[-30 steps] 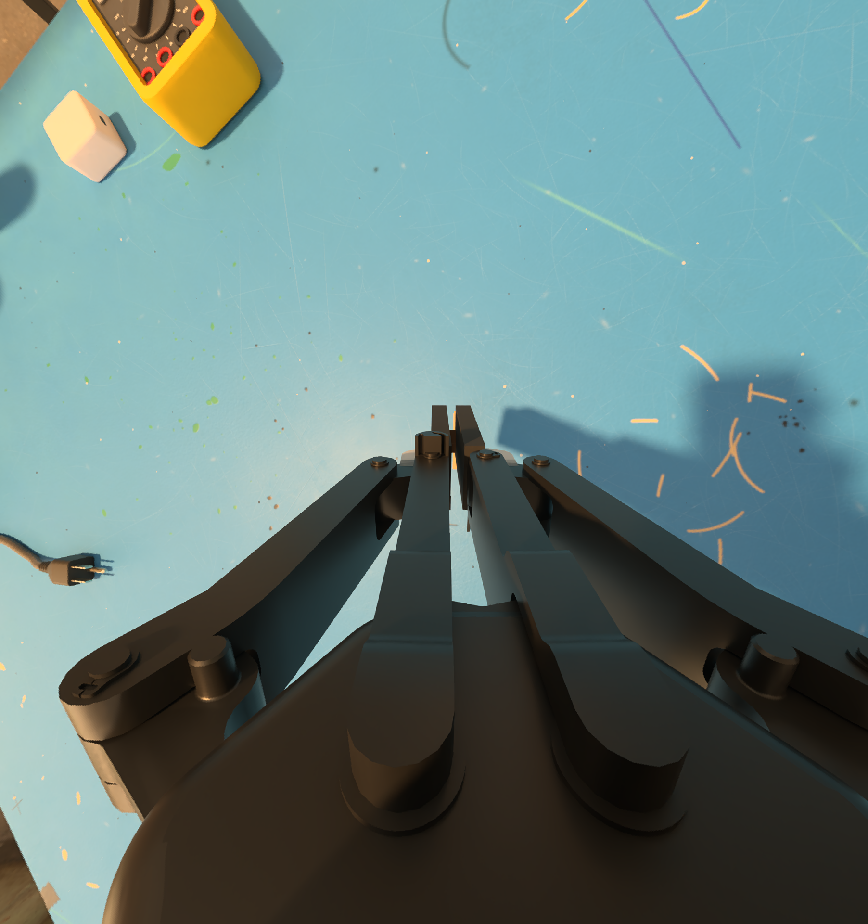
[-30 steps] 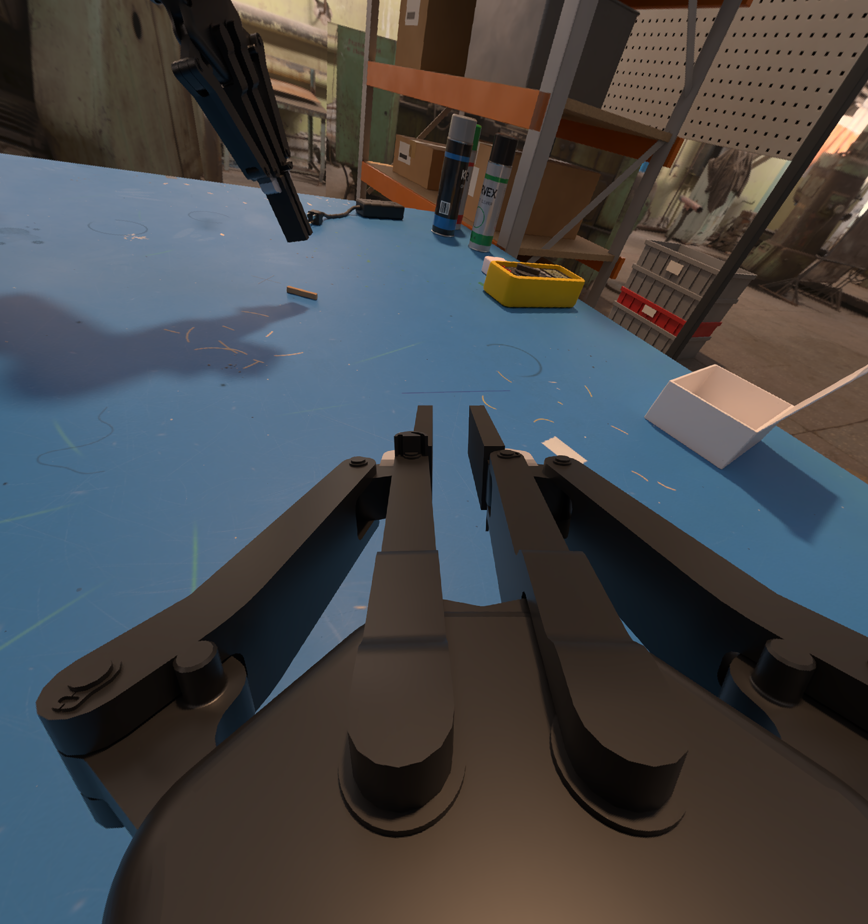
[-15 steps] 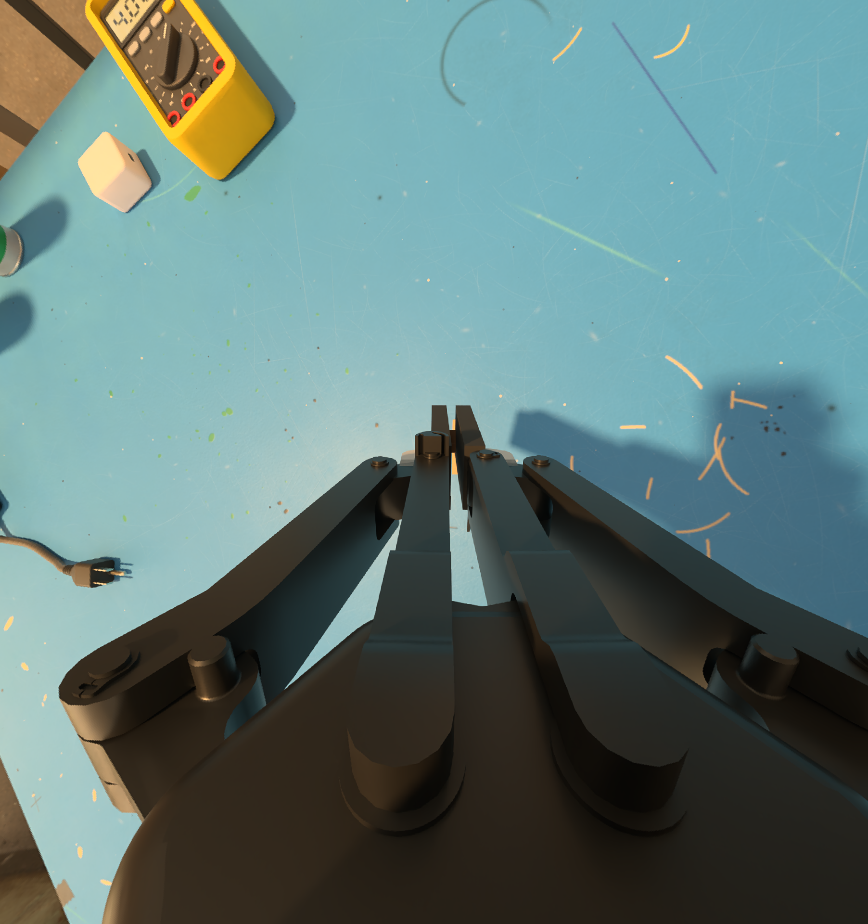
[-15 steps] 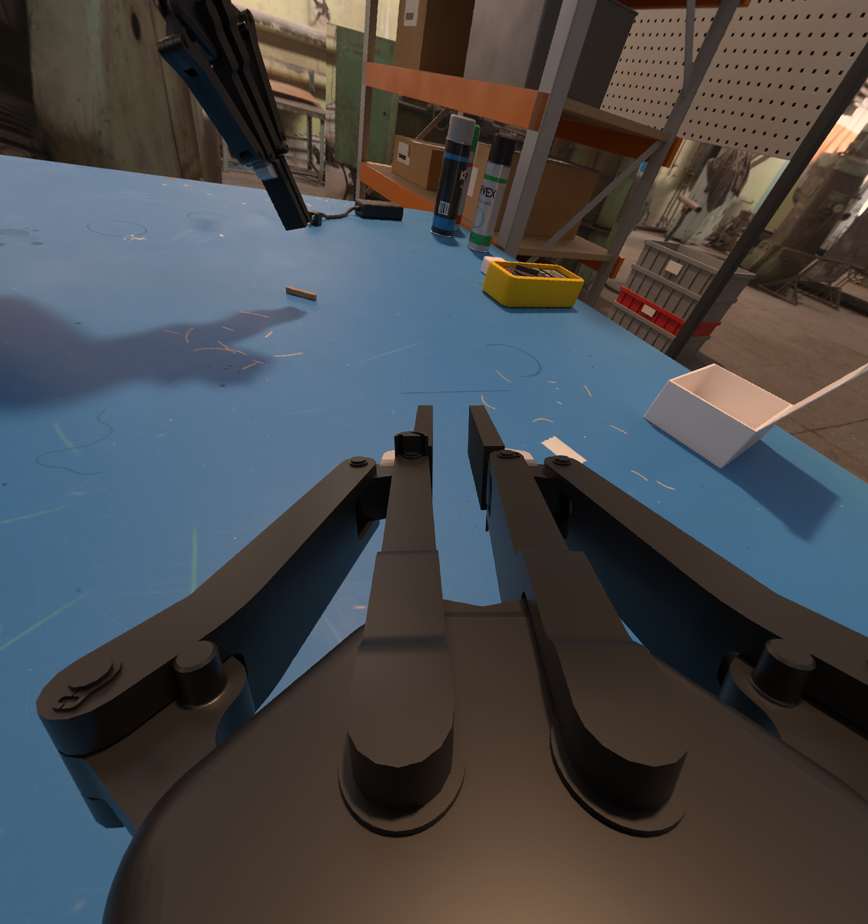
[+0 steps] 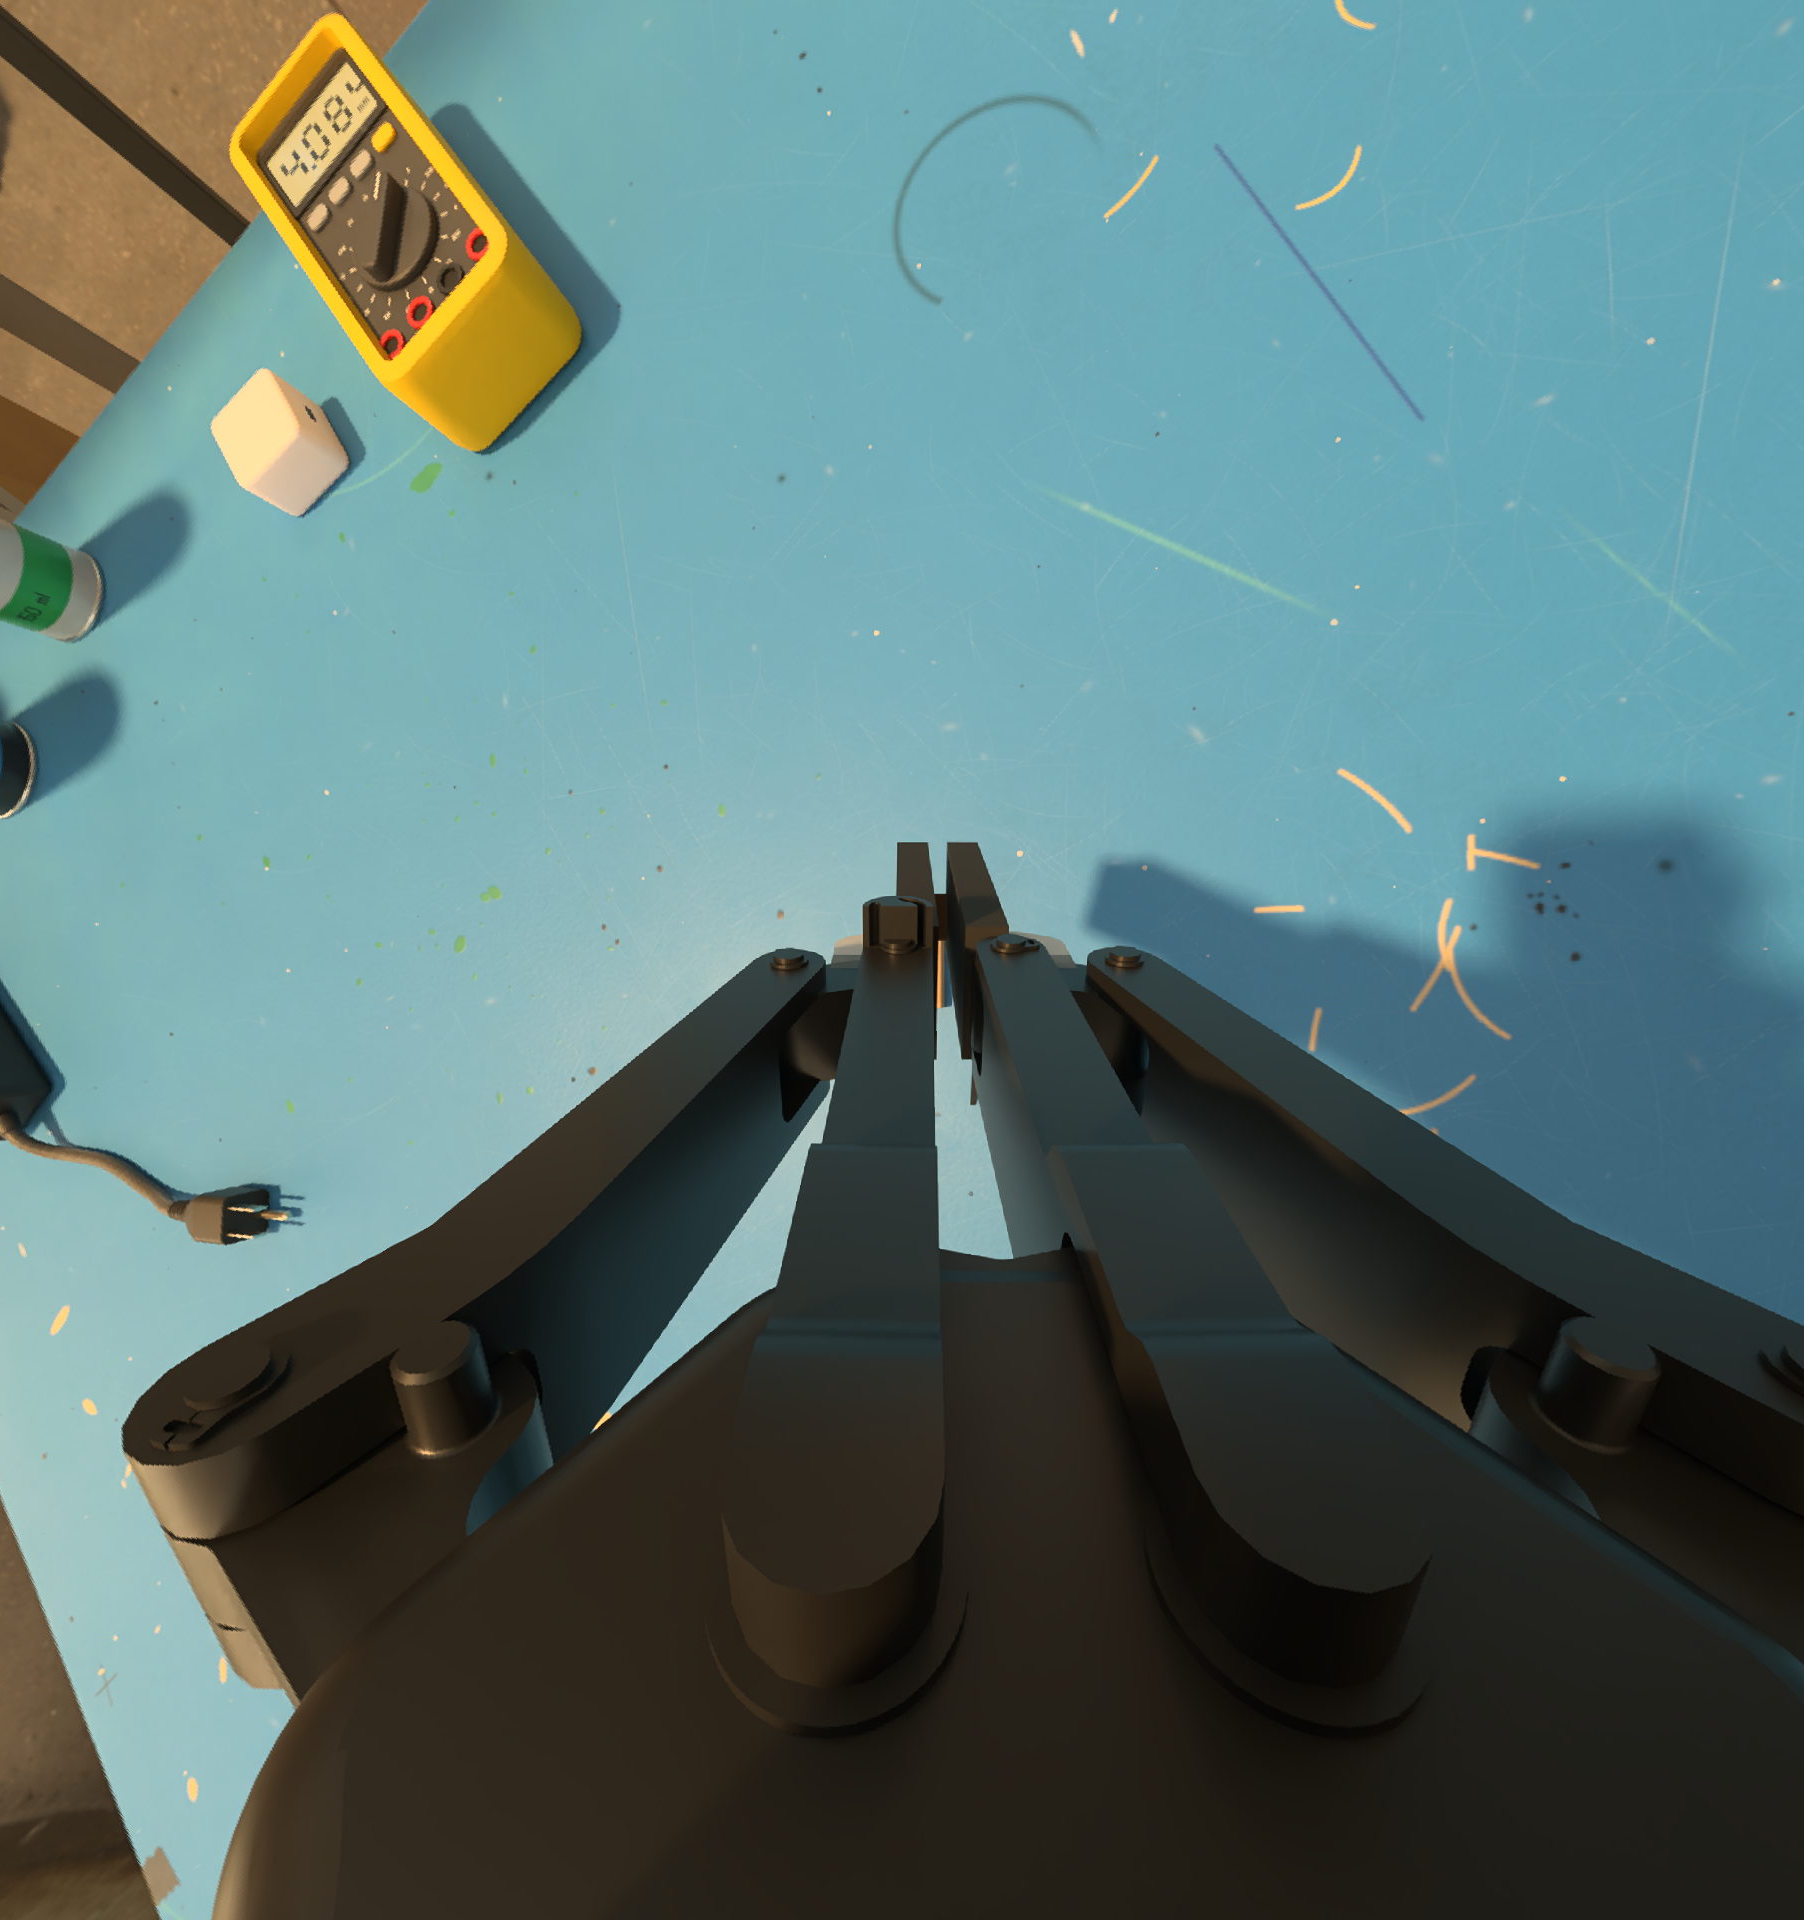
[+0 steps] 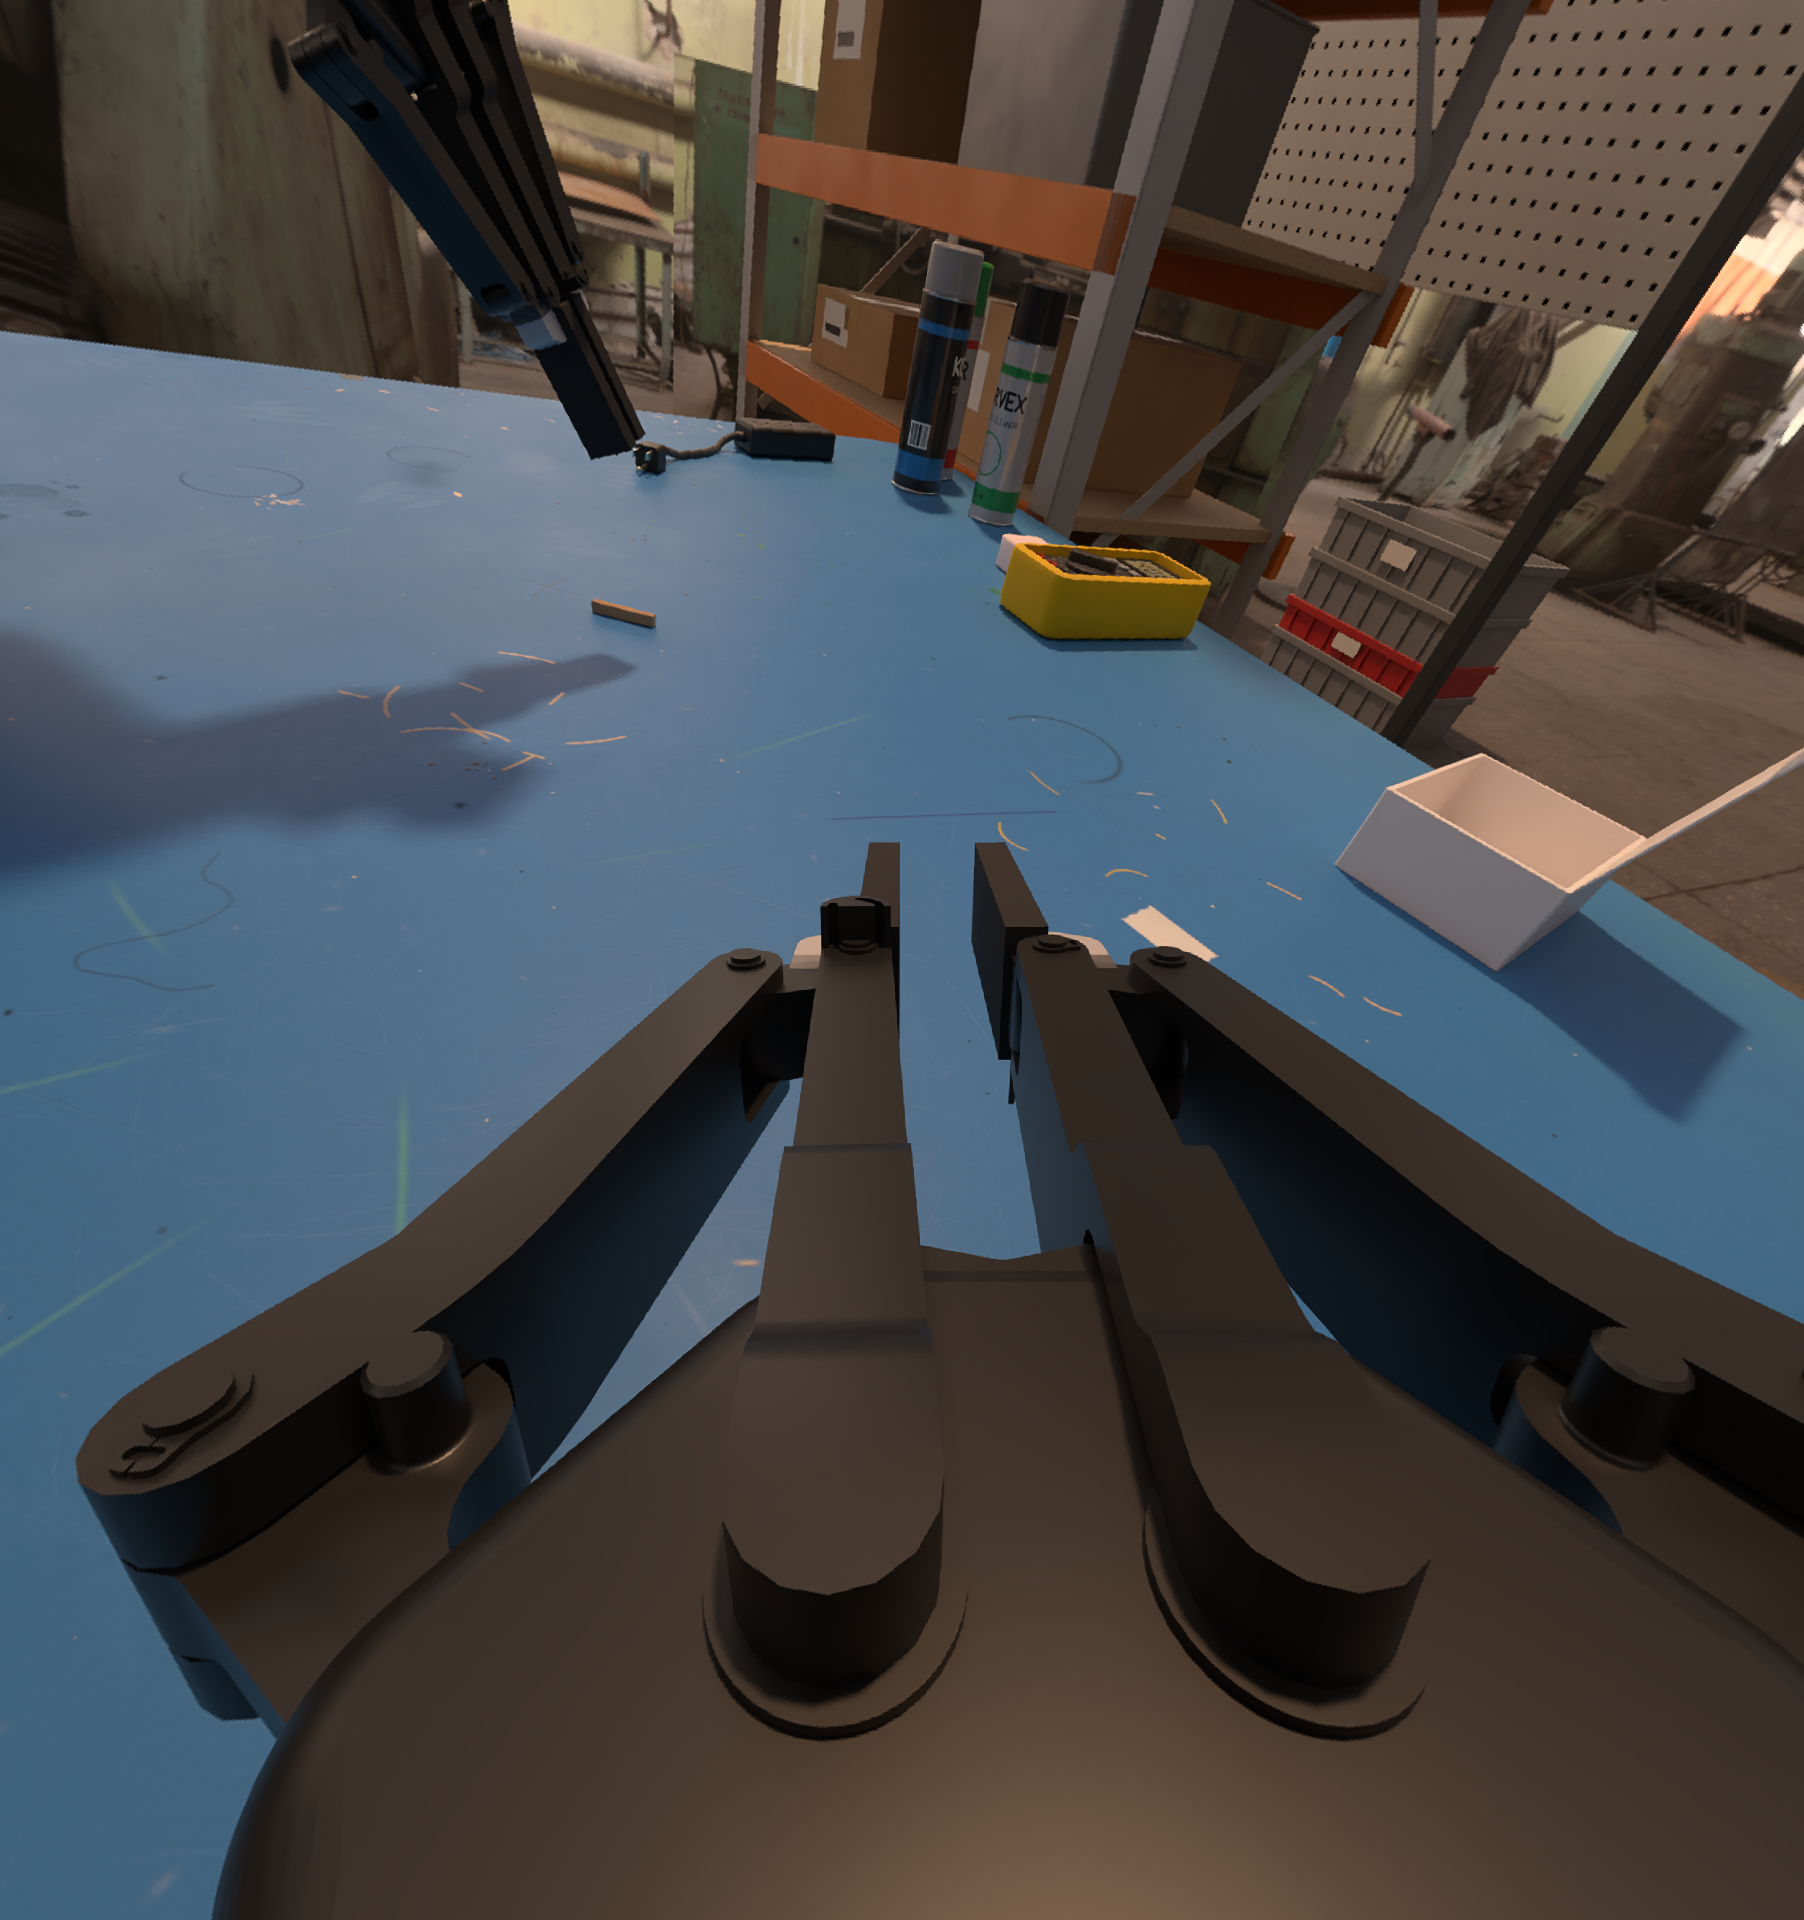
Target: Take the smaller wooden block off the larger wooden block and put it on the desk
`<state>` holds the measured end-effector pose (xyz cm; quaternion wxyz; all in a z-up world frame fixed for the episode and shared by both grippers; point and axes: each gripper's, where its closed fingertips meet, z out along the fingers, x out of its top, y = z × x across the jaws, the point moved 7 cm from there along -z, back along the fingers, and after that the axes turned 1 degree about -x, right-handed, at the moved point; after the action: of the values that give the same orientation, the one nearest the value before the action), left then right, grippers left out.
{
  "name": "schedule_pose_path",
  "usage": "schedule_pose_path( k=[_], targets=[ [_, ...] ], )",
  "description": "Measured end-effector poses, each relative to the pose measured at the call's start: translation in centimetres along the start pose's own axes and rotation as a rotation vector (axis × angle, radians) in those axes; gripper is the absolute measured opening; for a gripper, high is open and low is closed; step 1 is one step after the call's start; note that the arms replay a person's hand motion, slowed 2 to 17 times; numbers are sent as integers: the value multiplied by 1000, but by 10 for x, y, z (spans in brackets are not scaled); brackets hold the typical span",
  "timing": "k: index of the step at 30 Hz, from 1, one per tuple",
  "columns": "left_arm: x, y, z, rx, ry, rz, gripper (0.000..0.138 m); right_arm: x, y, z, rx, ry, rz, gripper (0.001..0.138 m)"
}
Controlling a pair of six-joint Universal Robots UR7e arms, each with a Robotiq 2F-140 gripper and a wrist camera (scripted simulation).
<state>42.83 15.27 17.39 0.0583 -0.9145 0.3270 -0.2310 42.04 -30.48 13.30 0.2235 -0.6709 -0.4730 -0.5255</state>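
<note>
**One wood strip on the bench, no big block to see**

The blue bench (image 6: 254, 1039) is wide and scratched. The left hand (image 5: 937, 862) hangs high over it and points down, maybe to keep clear of things below. Its fingers are almost pressed together. A thin tan line (image 5: 942, 971) shows in the gap. I cannot tell if the hand grips it or if it lies on the bench below.

The right hand (image 6: 936, 862) sits low and off to the side, likely to stay out of the way. It is loose, with nothing in it.

A wood strip (image 6: 623, 613) lies flat on the bench, under the left hand. I think it is the small block.
</note>
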Motion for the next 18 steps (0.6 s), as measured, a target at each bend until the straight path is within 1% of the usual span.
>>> schedule_pose_path(
  k=[18],
  targets=[
    [16, 13, -21, 17, 42, 45, 5, 0, 1, 0, -7, -2, -1, 19]
  ],
)
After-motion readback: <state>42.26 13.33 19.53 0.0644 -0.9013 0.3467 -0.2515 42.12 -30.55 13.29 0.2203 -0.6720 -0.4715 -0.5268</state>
